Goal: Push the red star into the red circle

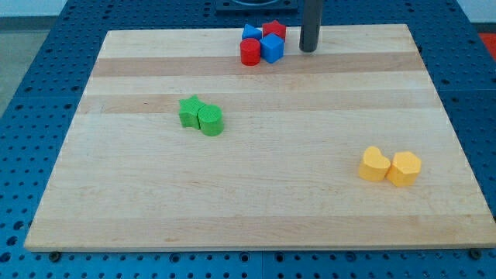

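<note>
The red star [273, 30] lies near the view's top edge of the wooden board [256, 194]. The red circle [249, 52] lies a little below and left of it. A blue block [272, 47] sits between them on the right, and another blue block [250, 32] sits left of the star; all four touch in one cluster. My tip [308, 49] rests on the board just right of the cluster, apart from the blue block by a small gap.
A green star [190, 111] and a green cylinder [210, 120] touch left of the board's middle. Two yellow blocks [375, 164] [404, 168] touch at the lower right. A blue perforated table surrounds the board.
</note>
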`<state>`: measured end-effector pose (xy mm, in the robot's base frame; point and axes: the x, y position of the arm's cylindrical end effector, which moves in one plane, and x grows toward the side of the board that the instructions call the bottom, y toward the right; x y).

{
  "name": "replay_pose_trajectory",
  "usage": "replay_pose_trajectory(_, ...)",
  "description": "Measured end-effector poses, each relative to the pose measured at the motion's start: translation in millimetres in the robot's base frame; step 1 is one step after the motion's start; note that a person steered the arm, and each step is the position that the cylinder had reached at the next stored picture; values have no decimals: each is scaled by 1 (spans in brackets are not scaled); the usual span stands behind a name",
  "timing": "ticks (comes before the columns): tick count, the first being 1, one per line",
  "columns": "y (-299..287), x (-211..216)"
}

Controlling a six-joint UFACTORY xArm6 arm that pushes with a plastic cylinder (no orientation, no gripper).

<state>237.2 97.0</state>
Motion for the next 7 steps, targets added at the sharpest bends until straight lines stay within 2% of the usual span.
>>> replay_pose_trajectory(1, 2, -36)
replay_pose_trajectory(2, -2, -45)
replay_pose_trajectory(5, -40, -45)
replay_pose_trajectory(7, -41, -43)
